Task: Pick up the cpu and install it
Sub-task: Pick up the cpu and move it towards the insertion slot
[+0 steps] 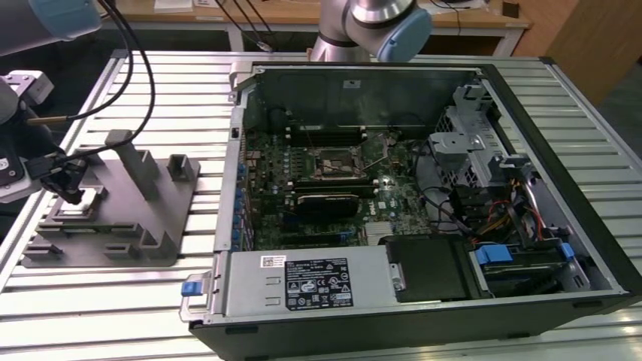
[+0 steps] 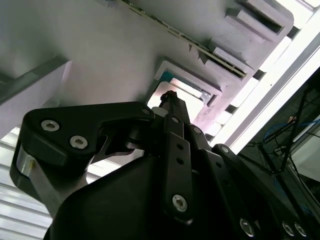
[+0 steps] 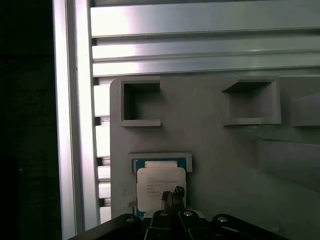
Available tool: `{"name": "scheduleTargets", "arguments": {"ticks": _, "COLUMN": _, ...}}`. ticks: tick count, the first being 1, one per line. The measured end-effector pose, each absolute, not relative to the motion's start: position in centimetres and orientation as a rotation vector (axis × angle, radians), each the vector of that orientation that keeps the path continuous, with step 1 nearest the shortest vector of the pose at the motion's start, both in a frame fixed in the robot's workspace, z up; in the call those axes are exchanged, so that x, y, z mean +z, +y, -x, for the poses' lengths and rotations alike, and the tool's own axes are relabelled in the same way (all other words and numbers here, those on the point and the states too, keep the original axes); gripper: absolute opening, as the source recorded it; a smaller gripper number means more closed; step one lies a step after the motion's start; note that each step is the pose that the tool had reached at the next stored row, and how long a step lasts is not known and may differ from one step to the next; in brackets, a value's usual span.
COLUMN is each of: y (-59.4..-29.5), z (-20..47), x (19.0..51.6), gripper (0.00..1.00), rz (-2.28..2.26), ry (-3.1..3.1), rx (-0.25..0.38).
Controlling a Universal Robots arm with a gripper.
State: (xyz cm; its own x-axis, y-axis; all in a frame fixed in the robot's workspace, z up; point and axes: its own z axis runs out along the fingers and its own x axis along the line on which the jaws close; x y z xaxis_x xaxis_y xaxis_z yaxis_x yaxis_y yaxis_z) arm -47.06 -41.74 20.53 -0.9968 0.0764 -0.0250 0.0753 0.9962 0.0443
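Note:
The cpu (image 3: 159, 184), a small square chip with a silver top, lies flat in a shallow pocket of the grey fixture tray (image 3: 225, 165). In the exterior view that tray (image 1: 120, 226) sits at the exterior view's left, beside the open computer case. My gripper (image 1: 72, 197) hangs just above the pocket, its thin black fingertips (image 3: 172, 196) pressed together over the chip's near edge. In the second wrist view the gripper (image 2: 170, 97) points at the pale cpu (image 2: 186, 89) in its recess. Nothing is held. The motherboard's cpu socket (image 1: 334, 162) lies inside the case.
The open computer case (image 1: 561, 98) fills the exterior view's right, with a power supply (image 1: 311, 282), drive cage (image 1: 471, 143) and cables inside. Upright grey posts (image 1: 135, 162) rise from the tray close to the gripper. The slatted metal table (image 1: 101, 308) lies underneath.

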Motion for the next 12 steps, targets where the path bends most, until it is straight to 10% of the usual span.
{"name": "scheduleTargets", "arguments": {"ticks": 12, "y": -41.24, "z": 47.66, "x": 19.9, "gripper": 0.11, "rz": -0.118, "ry": 3.112, "rx": 0.067}}
